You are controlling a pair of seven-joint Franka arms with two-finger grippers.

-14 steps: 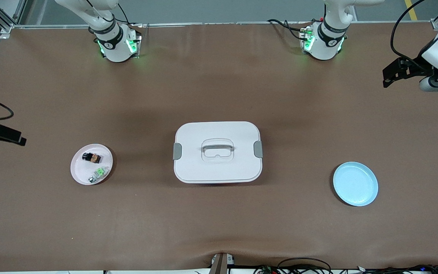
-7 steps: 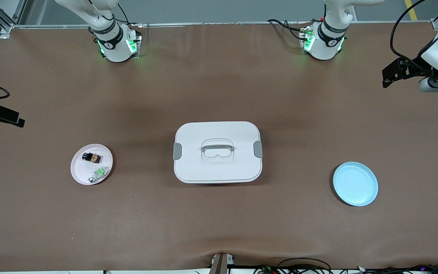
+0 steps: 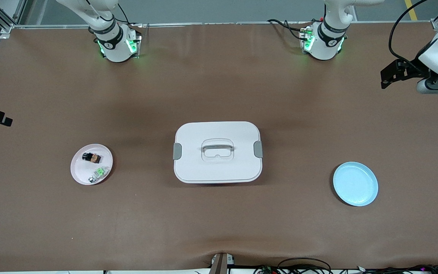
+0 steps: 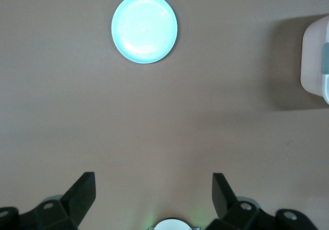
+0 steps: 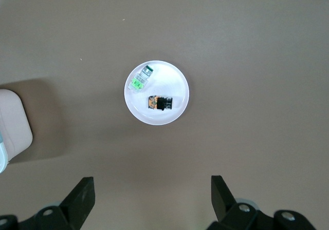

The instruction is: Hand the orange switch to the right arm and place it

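The orange switch [image 3: 92, 156] lies in the pink plate [image 3: 79, 173] toward my right arm's end of the table, on the part of the plate farther from the front camera. A small green-and-white part [image 3: 98, 174] lies in the same plate, just beside the switch and nearer to the front camera. In my right wrist view the switch [image 5: 160, 102] and the green-and-white part [image 5: 141, 78] sit apart from each other in the plate [image 5: 177, 83]. Near the middle of the table stands a white box [image 3: 217, 152] with a closed lid, a handle on top and a grey clip at each end. Toward my left arm's end lies a blue plate [image 3: 355, 183], well apart from the box. My right gripper [image 5: 152, 199] hangs over bare table near the pink plate, its fingers spread wide with nothing between them. My left gripper [image 4: 154, 195] hangs over bare table near the blue plate [image 4: 144, 28], its fingers also spread wide and holding nothing.
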